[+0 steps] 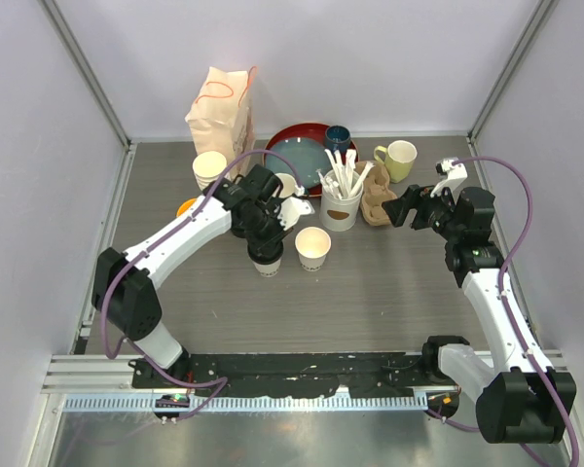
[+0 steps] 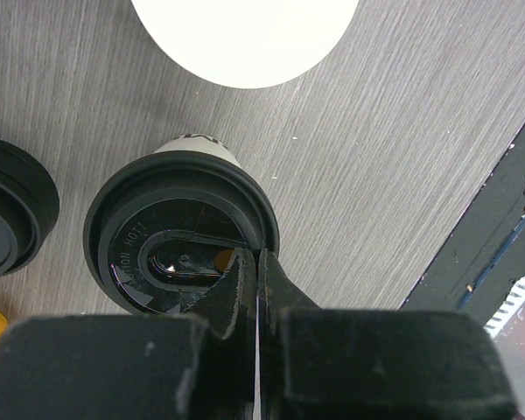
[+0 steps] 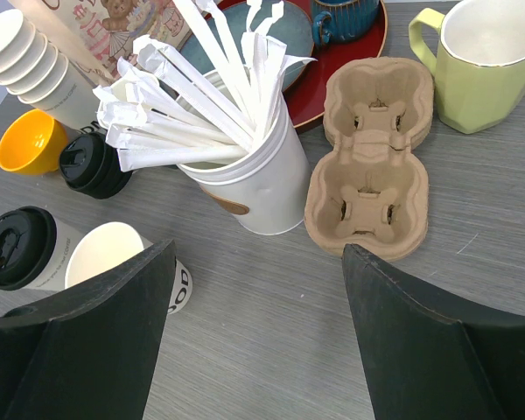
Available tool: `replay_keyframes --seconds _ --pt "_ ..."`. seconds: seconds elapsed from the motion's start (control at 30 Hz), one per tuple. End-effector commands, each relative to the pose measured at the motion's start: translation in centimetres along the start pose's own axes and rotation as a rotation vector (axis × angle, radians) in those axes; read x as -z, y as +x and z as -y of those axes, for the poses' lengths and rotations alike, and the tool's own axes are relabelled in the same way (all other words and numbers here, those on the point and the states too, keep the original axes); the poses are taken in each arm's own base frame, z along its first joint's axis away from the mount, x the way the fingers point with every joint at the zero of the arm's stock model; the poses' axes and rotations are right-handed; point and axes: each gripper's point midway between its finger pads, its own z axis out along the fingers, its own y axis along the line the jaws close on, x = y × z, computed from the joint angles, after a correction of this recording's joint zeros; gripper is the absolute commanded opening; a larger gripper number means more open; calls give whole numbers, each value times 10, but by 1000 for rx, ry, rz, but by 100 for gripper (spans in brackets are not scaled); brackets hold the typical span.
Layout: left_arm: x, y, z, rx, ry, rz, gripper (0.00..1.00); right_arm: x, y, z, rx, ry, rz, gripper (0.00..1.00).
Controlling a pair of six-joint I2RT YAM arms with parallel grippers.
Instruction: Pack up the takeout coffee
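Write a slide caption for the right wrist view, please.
Open right gripper facing a two-cup pulp carrier, a cup of wrapped straws and two lidded coffee cups.

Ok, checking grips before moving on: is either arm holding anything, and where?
Nothing visibly held. The left gripper is shut, tips against the rim of the black lid; the right gripper is open, empty.

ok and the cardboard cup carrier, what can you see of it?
The cup carrier is brown moulded pulp: two round wells joined at a narrow waist, each with a cross-cut floor. Both wells are empty. It lies flat on the grey table, between the white cup of wrapped sticks and the yellow-green mug, its far end by the red tray. Whether it touches the white cup is unclear. The right gripper, jaws open, is not on it.
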Motion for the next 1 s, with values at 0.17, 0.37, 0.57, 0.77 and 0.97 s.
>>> replay_keyframes --seconds 0.17,0.37,0.57,0.77,0.97 --pt "6 -10 -5 -22 -26 16 0 3 -16 -10 35 -32 60 82" --pt "13 -17 0 -32 -4 38 19 3 -16 -10 33 -35 58 82" --pt "28 -24 3 -50 -16 79 34 3 -18 -12 39 -40 62 82" --pt "40 -23 1 -64 -49 80 35 3 -23 -14 44 -42 70 82" --pt "93 -42 -28 96 -169 295 34 1 -44 -32 59 27 68 78"
